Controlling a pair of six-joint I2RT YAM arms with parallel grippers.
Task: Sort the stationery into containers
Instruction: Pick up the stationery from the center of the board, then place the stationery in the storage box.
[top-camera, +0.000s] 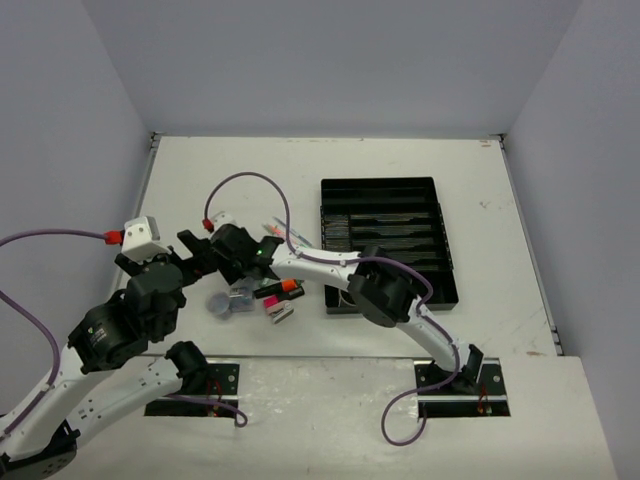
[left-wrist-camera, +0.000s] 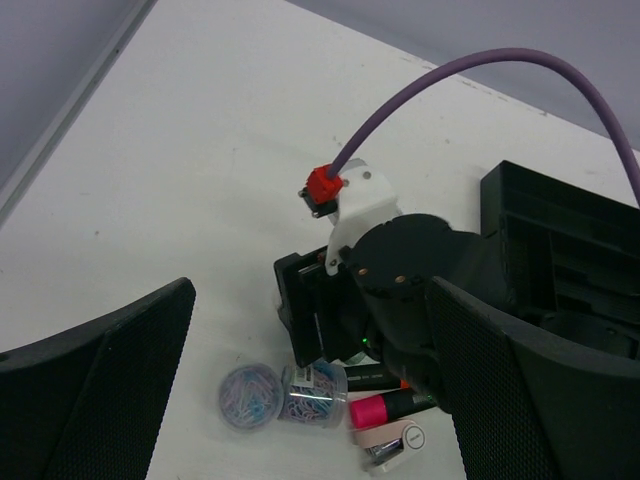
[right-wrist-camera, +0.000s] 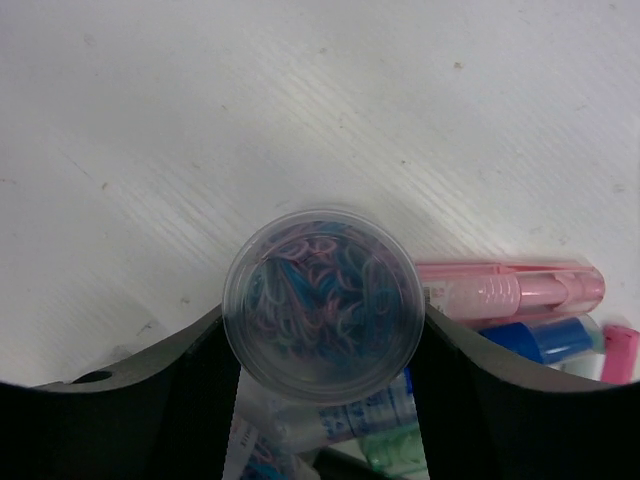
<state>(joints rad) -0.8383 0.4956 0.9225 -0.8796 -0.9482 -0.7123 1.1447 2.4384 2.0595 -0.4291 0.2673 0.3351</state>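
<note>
Right gripper (right-wrist-camera: 321, 338) clasping one round clear tub (right-wrist-camera: 320, 300) by both sides on the surface left of the organiser tray (top-camera: 446, 250), left gripper (left-wrist-camera: 310, 290) spread and empty; other tubs (left-wrist-camera: 250, 397) and highlighters (left-wrist-camera: 385, 408) lie unsorted alongside, so most sorting appears left.

Round clear plastic tub (right-wrist-camera: 322, 300): glossy, translucent, slightly hazed wall.
White table top (right-wrist-camera: 300, 100): matt, with a fine streaked grain and a few dark specks.
Pink translucent plastic pen (right-wrist-camera: 520, 288): smooth and shiny, ribbed at the grip.
Left gripper (left-wrist-camera: 310, 295), black fingers (left-wrist-camera: 90, 400): matt, finely pebbled texture.
Black rectangular plastic organiser tray (top-camera: 385, 195): smooth, low sheen.
Purple round cable (left-wrist-camera: 480, 80): smooth, satin sheath.
</note>
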